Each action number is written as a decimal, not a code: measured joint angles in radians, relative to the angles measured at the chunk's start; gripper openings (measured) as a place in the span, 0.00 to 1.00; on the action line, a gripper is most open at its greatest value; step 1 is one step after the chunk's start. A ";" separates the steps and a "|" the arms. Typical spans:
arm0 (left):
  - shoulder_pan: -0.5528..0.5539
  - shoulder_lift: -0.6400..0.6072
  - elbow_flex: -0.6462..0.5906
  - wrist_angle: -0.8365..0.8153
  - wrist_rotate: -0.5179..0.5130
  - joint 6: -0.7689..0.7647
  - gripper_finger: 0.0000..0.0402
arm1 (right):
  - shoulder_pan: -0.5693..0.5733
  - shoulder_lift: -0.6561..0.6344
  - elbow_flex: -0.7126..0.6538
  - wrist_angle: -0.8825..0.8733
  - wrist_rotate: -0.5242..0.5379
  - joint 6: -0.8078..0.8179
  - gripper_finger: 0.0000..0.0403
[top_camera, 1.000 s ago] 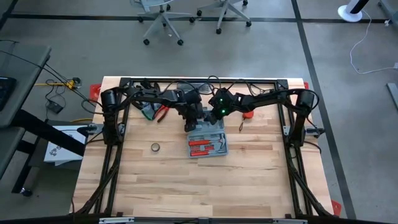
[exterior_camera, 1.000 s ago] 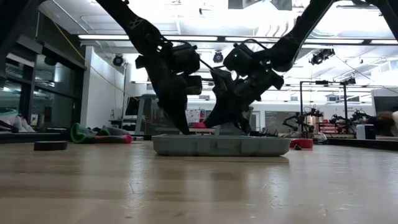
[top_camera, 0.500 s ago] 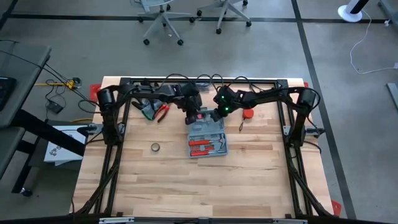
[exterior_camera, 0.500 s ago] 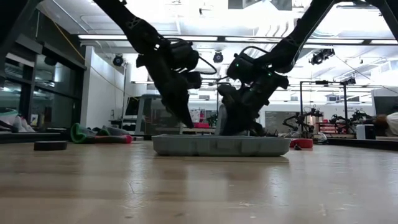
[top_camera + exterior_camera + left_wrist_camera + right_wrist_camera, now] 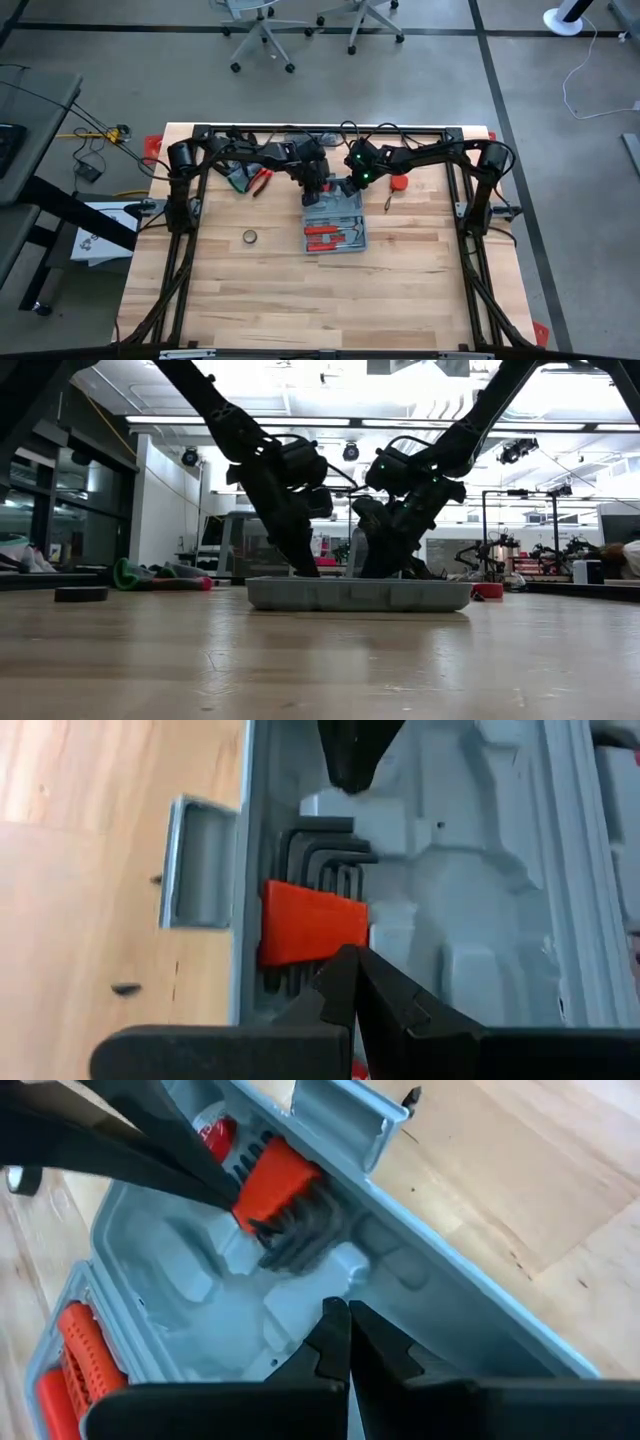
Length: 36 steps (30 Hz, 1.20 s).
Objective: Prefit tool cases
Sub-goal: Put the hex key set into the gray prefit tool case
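blue-grey plastic, the tool case (image 5: pixel 335 226) lies open on the wooden bench (image 5: pixel 300 300), towards its far middle, with red-handled tools in its near half. the left tool (image 5: pixel 352 965), fingers pressed together, tips at the orange holder of hex keys (image 5: pixel 313 923) in the case's far half. the right tool (image 5: pixel 345 1312), also pressed together and holding nothing, hovers over the moulded recesses just beside it.

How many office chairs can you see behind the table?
2, both only partly in view on the floor beyond the table's far edge: one chair left of centre, the other chair right of it.
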 joint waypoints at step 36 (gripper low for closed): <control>0.055 -0.034 0.001 -0.243 0.013 0.032 0.00 | -0.001 0.000 0.000 0.049 -0.030 0.001 0.00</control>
